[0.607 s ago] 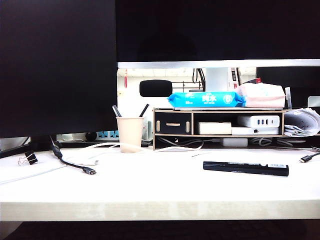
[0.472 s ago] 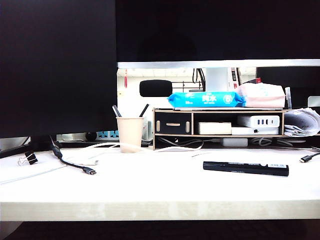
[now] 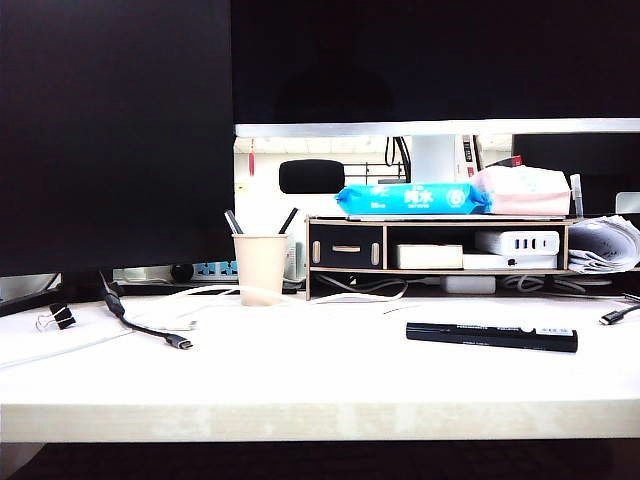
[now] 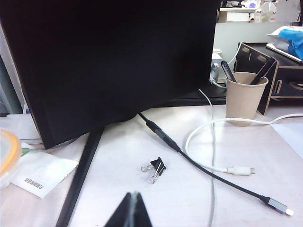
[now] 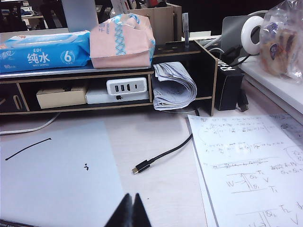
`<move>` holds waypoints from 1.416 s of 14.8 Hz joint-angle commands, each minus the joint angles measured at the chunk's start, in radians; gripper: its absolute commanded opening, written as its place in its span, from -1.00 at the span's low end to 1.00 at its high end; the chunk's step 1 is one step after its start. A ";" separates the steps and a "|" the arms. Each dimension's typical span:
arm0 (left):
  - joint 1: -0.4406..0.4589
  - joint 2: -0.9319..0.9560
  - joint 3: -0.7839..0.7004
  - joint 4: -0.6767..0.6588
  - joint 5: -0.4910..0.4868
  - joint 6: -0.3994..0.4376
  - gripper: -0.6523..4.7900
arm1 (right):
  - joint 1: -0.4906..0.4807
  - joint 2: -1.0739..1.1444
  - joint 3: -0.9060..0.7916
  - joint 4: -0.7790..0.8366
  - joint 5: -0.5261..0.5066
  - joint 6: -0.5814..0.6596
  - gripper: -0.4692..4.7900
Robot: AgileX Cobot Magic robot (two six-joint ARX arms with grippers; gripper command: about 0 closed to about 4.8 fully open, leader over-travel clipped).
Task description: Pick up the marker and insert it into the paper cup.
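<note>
The marker [image 3: 491,336] is seen lying flat on the white table [image 3: 300,380], well to the right of the paper cup [image 3: 260,268] in the exterior view, nothing touching it; two shorter dark pens [image 4: 227,71] are stood inside the paper cup, which sits just beside the wooden desk organizer [image 3: 438,245]; the left gripper [image 4: 132,208] is held well back from a binder clip [image 4: 154,167], jaws pressed together and empty; the right gripper [image 5: 129,209] is held well back in front of the organizer and a black cable tip [image 5: 138,168], jaws likewise pressed together, holding nothing.
</note>
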 commanded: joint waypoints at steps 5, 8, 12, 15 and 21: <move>0.000 0.000 0.001 0.009 0.005 0.007 -0.78 | 0.001 -0.001 -0.002 0.014 -0.025 0.008 -0.85; 0.000 0.000 0.001 0.009 0.010 0.006 -0.78 | 0.001 -0.001 -0.002 0.013 -0.081 0.009 -0.85; 0.000 0.000 0.014 0.008 0.185 0.007 -0.78 | 0.001 -0.001 -0.002 0.033 -0.341 0.126 -0.85; 0.000 0.000 0.058 0.006 0.197 -0.029 -0.78 | 0.000 -0.001 0.003 0.073 -0.372 0.289 -0.85; 0.000 0.177 0.155 -0.030 0.212 -0.047 -0.78 | 0.000 0.020 0.060 0.089 -0.365 0.312 -0.86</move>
